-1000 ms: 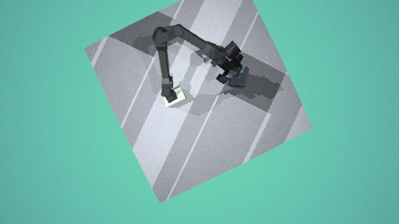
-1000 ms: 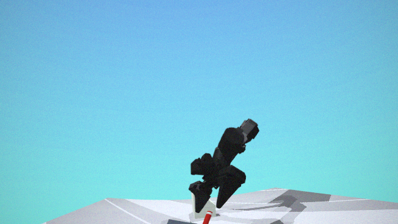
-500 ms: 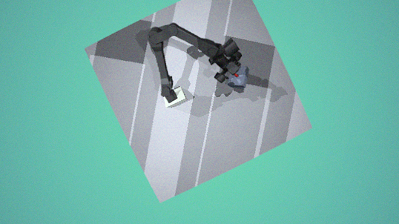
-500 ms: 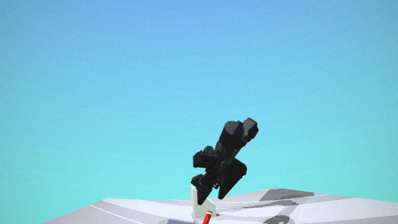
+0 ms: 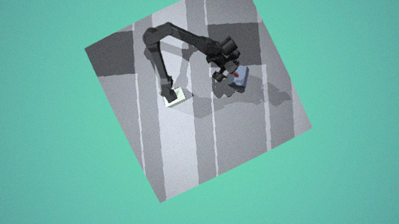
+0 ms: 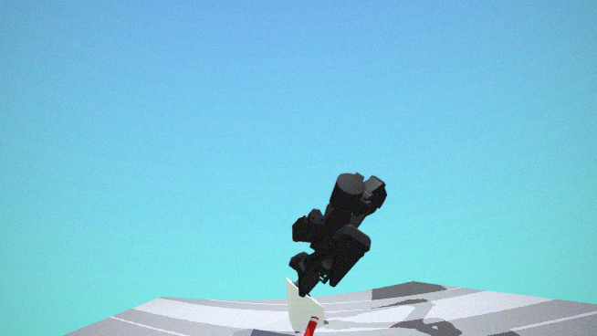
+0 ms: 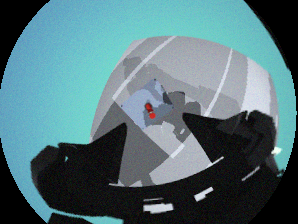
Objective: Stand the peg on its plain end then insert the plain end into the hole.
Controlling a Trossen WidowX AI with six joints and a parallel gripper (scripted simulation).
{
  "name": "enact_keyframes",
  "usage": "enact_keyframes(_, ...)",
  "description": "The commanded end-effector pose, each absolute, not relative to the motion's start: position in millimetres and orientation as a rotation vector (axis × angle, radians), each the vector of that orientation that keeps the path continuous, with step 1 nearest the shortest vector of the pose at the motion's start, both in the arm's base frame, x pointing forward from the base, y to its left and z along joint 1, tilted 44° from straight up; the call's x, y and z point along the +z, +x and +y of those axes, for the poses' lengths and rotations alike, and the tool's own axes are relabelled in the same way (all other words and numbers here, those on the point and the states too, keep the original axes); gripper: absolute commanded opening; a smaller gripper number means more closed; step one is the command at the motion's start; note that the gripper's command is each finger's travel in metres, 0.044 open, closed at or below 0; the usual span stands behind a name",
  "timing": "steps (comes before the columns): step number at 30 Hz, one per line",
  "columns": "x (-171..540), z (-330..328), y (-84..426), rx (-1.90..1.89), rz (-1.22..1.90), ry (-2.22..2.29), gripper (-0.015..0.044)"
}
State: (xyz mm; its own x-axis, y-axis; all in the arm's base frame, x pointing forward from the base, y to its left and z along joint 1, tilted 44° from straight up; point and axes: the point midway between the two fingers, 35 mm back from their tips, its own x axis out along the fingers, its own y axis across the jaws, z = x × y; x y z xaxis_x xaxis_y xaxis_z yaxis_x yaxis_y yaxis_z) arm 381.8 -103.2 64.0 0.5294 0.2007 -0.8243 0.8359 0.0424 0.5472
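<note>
My gripper (image 5: 226, 73) (image 6: 318, 288) (image 7: 154, 120) is wide open and empty, above the peg (image 5: 235, 75) (image 6: 310, 327) (image 7: 150, 111), which leans, seated in the panel (image 5: 241, 77) (image 6: 269, 333) (image 7: 135, 106).

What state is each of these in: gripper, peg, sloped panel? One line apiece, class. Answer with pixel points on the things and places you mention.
gripper (image 5: 226, 74) (image 6: 318, 289) (image 7: 154, 120): open, nothing between its fingers
peg (image 5: 235, 75) (image 6: 310, 327) (image 7: 150, 111): tilted, released, standing out of the panel's face
sloped panel (image 5: 242, 77) (image 7: 135, 107): its hole occupied by the peg

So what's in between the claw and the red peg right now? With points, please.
Nothing visible: in the wrist view, no object shows between the open claw (image 5: 226, 74) (image 6: 318, 288) (image 7: 154, 120) and the peg (image 5: 235, 75) (image 6: 310, 327) (image 7: 150, 111).
</note>
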Motion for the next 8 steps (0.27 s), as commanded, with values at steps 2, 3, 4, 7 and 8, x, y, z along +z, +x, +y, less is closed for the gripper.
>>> enact_keyframes(2, 71.4, -104.6, 378.0, -0.608, 0.937, 1.481, 0.044)
enact_keyframes(3, 72.7, -104.9, 377.0, -0.608, 0.937, 1.481, 0.044)
enact_keyframes(4, 74.0, -105.3, 376.0, -0.608, 0.937, 1.481, 0.044)
enact_keyframes(7, 77.6, -106.4, 373.2, -0.609, 0.937, 1.481, 0.044)
enact_keyframes(8, 78.2, -106.6, 372.8, -0.609, 0.937, 1.481, 0.044)
